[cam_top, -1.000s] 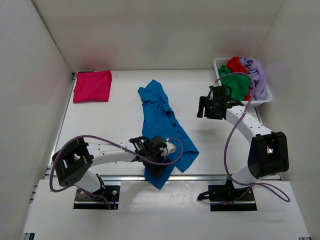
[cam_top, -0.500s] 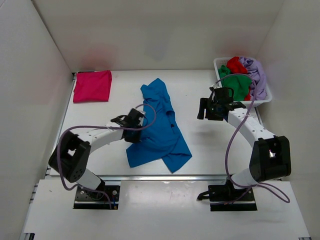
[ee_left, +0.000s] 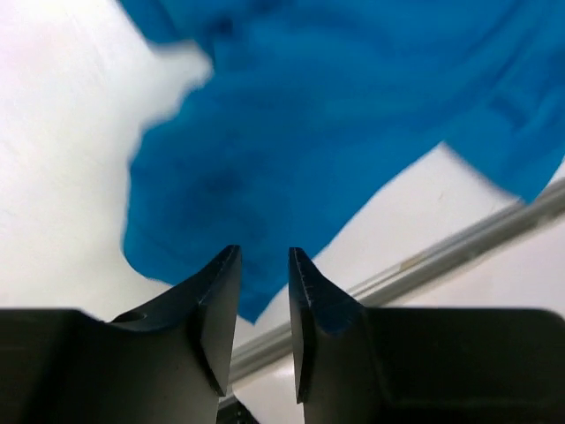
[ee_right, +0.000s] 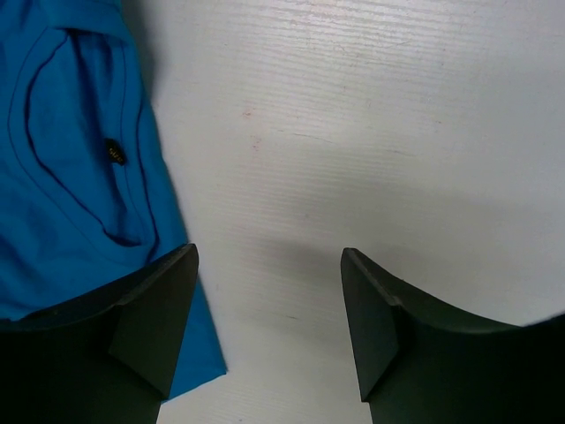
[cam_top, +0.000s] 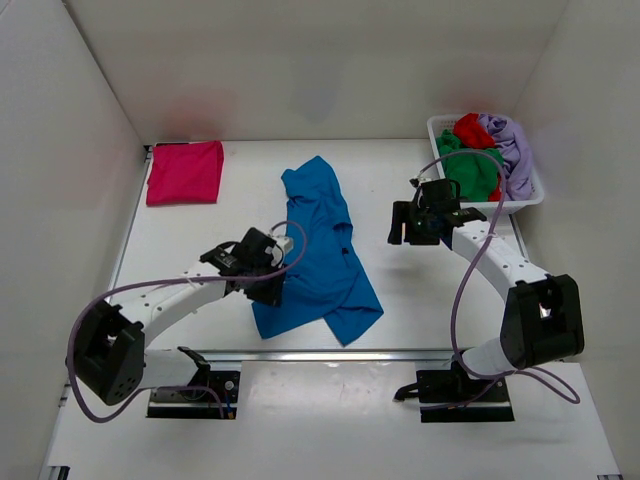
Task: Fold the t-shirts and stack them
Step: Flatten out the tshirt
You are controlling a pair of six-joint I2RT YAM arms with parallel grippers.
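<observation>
Hovering — left pincer (ee_left: 265, 256) above blue t-shirt (ee_left: 309, 132) | right pincer (ee_right: 269, 256) beside it

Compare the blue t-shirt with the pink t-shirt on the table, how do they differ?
The pink t-shirt is folded into a neat rectangle; the blue t-shirt lies unfolded and rumpled. The pink t-shirt sits at the far left corner of the table, the blue t-shirt in the middle, reaching toward the near edge. The blue t-shirt covers more surface than the pink t-shirt. Both are plain single-colour fabric.
</observation>
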